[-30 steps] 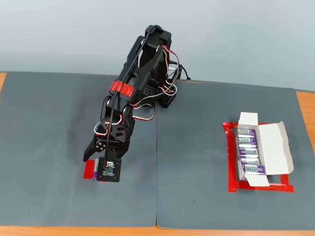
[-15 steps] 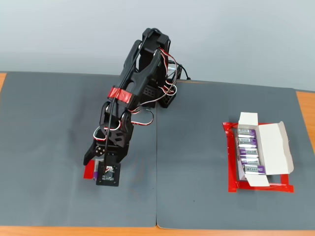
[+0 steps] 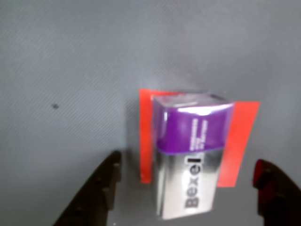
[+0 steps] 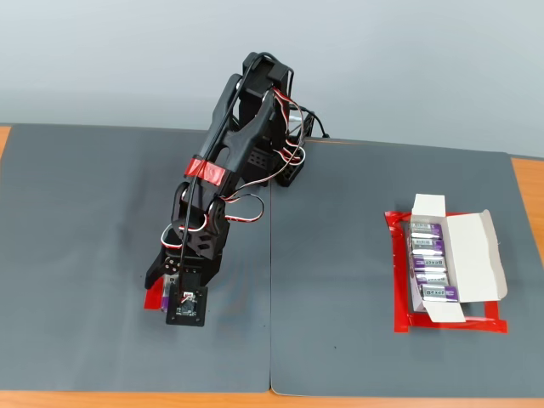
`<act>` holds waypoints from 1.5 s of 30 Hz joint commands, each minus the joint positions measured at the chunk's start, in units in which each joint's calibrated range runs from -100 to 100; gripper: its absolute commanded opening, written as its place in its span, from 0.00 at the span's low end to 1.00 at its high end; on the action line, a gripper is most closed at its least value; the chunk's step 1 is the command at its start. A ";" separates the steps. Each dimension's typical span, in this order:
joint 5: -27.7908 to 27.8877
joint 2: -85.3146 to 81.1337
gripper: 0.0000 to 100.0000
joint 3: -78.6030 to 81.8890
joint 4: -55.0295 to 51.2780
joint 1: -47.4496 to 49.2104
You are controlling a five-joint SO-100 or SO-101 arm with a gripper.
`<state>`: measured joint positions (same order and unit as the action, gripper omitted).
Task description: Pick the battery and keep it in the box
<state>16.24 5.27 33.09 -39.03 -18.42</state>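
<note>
In the wrist view the battery (image 3: 188, 160) lies on a flat red tape patch (image 3: 242, 141), purple band on top and silver part with dark lettering below. My gripper (image 3: 188, 162) is open, with one black finger (image 3: 101, 188) to the left and the other finger (image 3: 275, 188) to the right of the battery, neither touching it. In the fixed view the gripper (image 4: 163, 287) hangs over the same spot at the left of the mat, hiding most of the battery. The white box (image 4: 489, 255) lies open at the right, far from the gripper.
Several identical batteries (image 4: 429, 265) lie in a row inside the box, which sits in a red tape frame (image 4: 398, 280). The dark grey mat (image 4: 340, 297) covers the table. The arm's base (image 4: 289, 166) stands at the back centre.
</note>
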 commanded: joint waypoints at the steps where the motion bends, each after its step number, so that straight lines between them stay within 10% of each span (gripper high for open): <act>1: -0.48 0.20 0.31 -2.75 2.05 -1.08; 36: -0.48 0.54 0.31 -2.75 2.57 -2.35; 45: -0.32 0.54 0.05 -2.75 2.57 -2.28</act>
<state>15.75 6.12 32.64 -36.86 -20.19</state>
